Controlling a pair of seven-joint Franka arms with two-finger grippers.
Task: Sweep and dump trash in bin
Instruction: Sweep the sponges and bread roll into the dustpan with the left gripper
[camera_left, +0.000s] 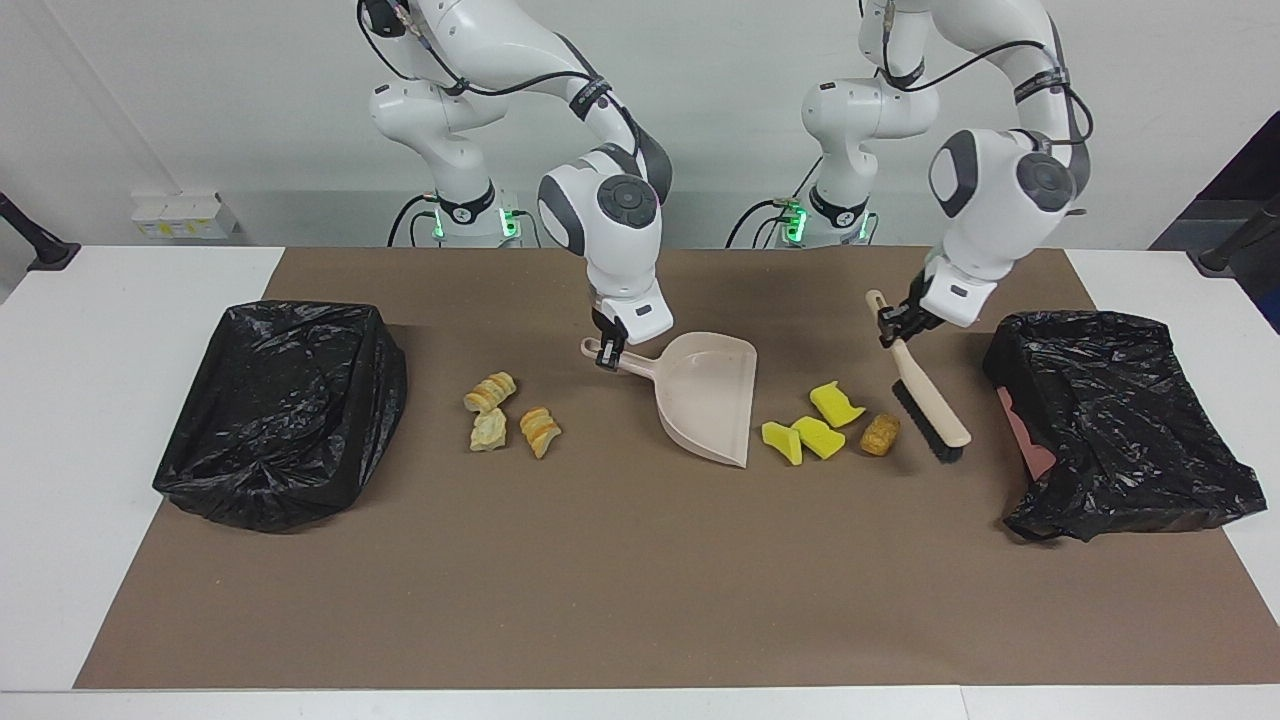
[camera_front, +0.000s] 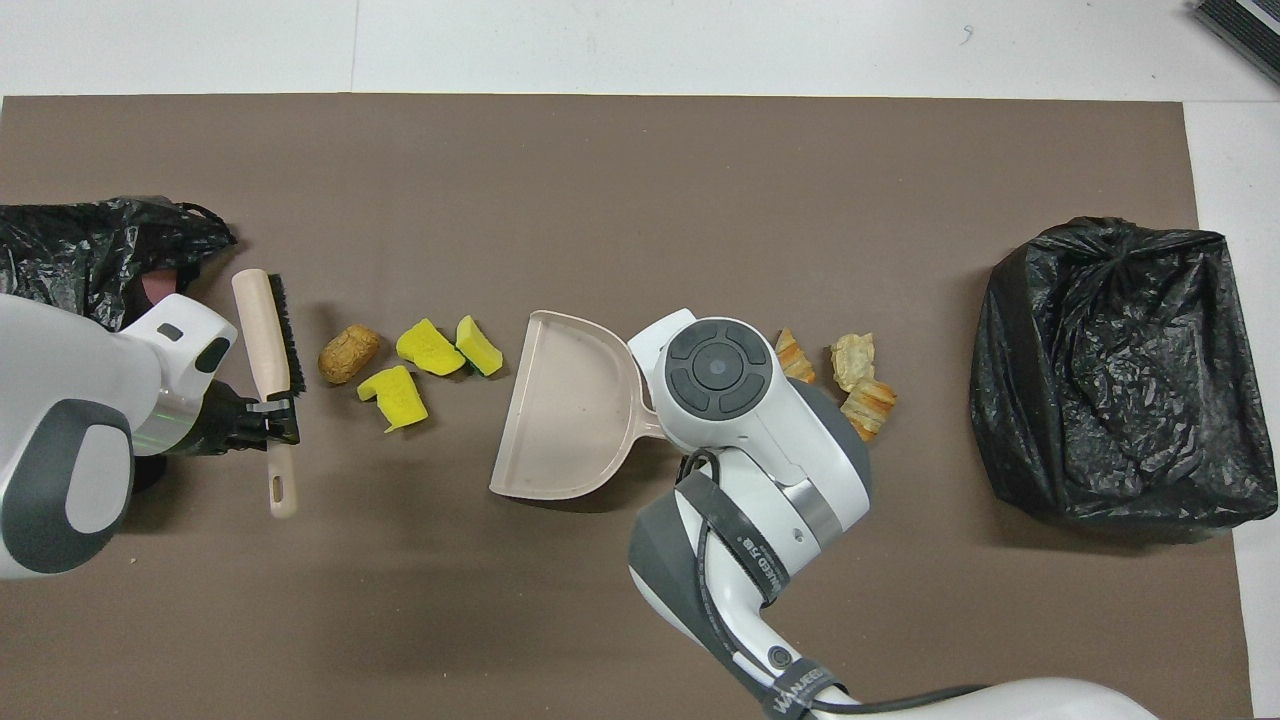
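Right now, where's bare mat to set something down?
Free: the wide strip of mat farther from the robots than the dustpan and both bins. Crowded: between dustpan and brush, where sponge chunks and roll lie.

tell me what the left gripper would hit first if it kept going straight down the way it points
The left gripper points down at the beige wooden brush handle, which it appears to grip already; under that lies the brown table mat. Depth is uncertain.

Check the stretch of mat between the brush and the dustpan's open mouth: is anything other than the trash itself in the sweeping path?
Nothing visible. Between the brush, held by the left gripper, and the dustpan, held by the right gripper, lie only the brown roll and three yellow chunks. The pastry pieces lie beside the dustpan toward the right arm's end.
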